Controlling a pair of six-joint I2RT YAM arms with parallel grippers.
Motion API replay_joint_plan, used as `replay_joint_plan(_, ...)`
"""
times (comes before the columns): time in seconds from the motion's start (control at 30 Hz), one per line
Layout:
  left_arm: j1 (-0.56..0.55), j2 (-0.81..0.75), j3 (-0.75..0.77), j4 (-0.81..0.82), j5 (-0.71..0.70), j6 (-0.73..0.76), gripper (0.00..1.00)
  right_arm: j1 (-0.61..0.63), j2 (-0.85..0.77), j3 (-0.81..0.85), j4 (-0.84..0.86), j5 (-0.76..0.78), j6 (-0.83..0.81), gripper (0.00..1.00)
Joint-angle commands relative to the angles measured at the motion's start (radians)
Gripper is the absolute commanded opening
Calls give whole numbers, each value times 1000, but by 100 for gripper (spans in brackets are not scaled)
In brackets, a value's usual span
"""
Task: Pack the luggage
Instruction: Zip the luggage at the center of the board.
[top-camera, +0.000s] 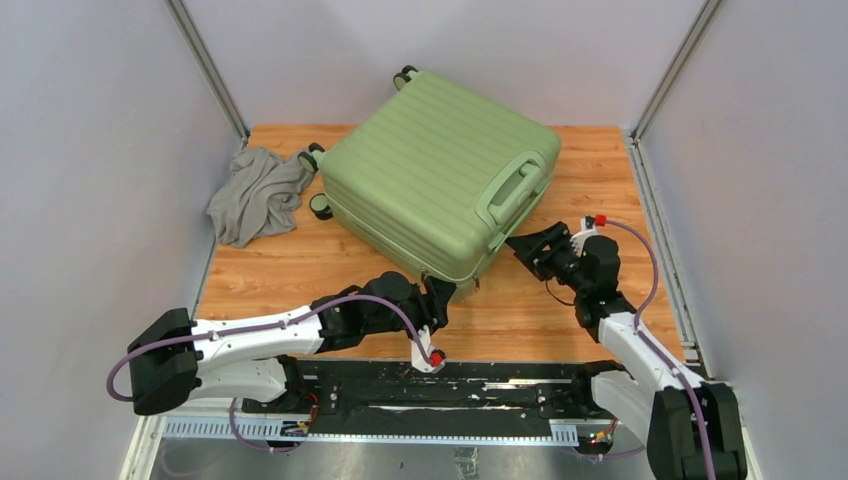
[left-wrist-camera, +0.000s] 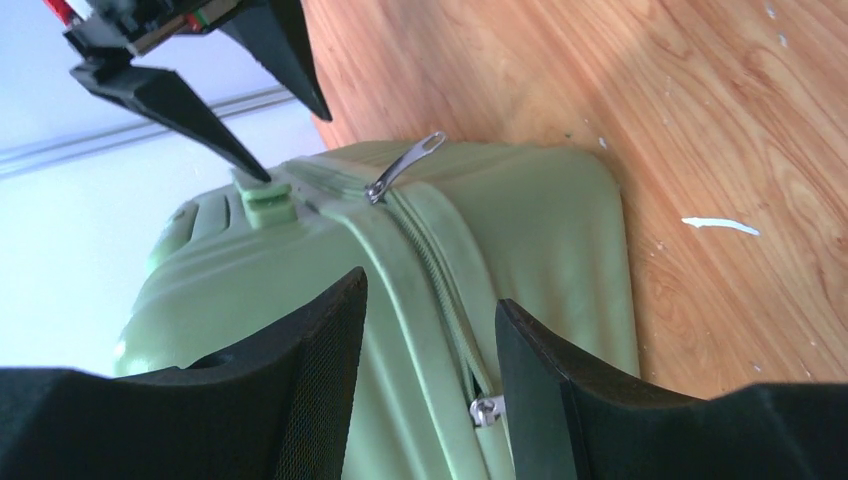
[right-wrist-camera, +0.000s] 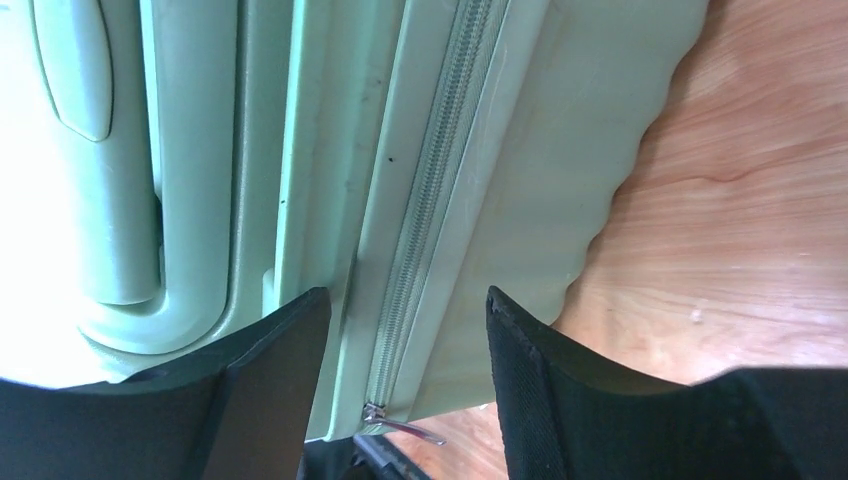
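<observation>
Pale grey walls (top-camera: 90, 150) enclose a wood-grain table (top-camera: 300, 270). The luggage (top-camera: 430, 170) lies flat and closed at the middle of the table, turned at an angle, ribbed lid uppermost. The zip line between the shells appears closed in both wrist views. A crumpled grey cloth (top-camera: 255, 195) lies at the far left, beside the case's wheels (top-camera: 320, 205).

My left gripper (top-camera: 440, 295) sits at the case's near corner, jaws apart and empty, with the zip seam between the fingers (left-wrist-camera: 330, 330). My right gripper (top-camera: 522, 248) stands at the right-hand side, just below the green handle (top-camera: 512, 185), also spread and holding nothing. A metal zipper pull (left-wrist-camera: 405, 165) sticks out from the corner seam between the two grippers, untouched by either.
</observation>
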Motion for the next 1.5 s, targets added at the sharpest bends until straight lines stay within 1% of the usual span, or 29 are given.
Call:
replay_joint_plan(0.0, -11, -17, -27, 61, 7, 82, 56, 5, 91, 6, 335, -76, 150, 62)
replay_joint_plan(0.07, -11, -12, -33, 67, 5, 87, 56, 5, 116, 9, 419, -106, 174, 61)
replay_joint_plan(0.13, -11, -4, -34, 72, -2, 93, 55, 5, 116, 12, 451, -135, 181, 60)
replay_joint_plan(0.2, -11, 3, -34, 75, -10, 96, 54, 5, 91, 1, 443, -139, 186, 61)
replay_joint_plan(0.27, -11, 8, -36, 76, -17, 95, 52, 5, 53, -26, 433, -115, 183, 63)
replay_joint_plan(0.37, -11, 9, -36, 75, -14, 93, 51, 6, 20, -35, 389, -78, 161, 65)
replay_joint_plan(0.43, -11, 5, -36, 75, -9, 95, 51, 5, 45, -28, 405, -85, 161, 65)
replay_joint_plan(0.6, -13, -8, -17, 76, -16, 88, 51, 5, 164, 0, 472, -137, 186, 62)
replay_joint_plan(0.67, -13, -17, 6, 75, -17, 63, 51, 5, 170, 18, 418, -160, 169, 61)
replay_joint_plan(0.73, -15, -25, 30, 74, -18, 40, 51, 5, 144, 20, 334, -151, 146, 62)
replay_joint_plan(0.8, -15, -30, 39, 76, -16, 38, 51, 6, 123, 1, 336, -115, 150, 64)
replay_joint_plan(0.9, -15, -47, 40, 76, -9, 41, 51, 6, 153, 10, 417, -111, 170, 64)
replay_joint_plan(1.0, -15, -73, 41, 76, -3, 36, 52, 6, 244, 35, 521, -149, 218, 62)
replay_joint_plan(1.07, -15, -93, 43, 75, -2, 34, 52, 6, 322, 37, 660, -165, 294, 60)
replay_joint_plan(1.17, -15, -116, 52, 76, -16, 41, 53, 6, 395, 43, 853, -178, 386, 55)
replay_joint_plan(1.23, -15, -123, 66, 74, -34, 35, 54, 7, 409, 60, 932, -187, 429, 53)
replay_joint_plan(1.27, -14, -125, 75, 76, -44, 30, 54, 6, 399, 77, 942, -192, 439, 51)
replay_joint_plan(1.37, -14, -112, 117, 76, -71, -14, 56, 6, 319, 134, 873, -209, 419, 50)
replay_joint_plan(1.47, -14, -83, 166, 77, -82, -78, 60, 8, 207, 175, 692, -211, 328, 52)
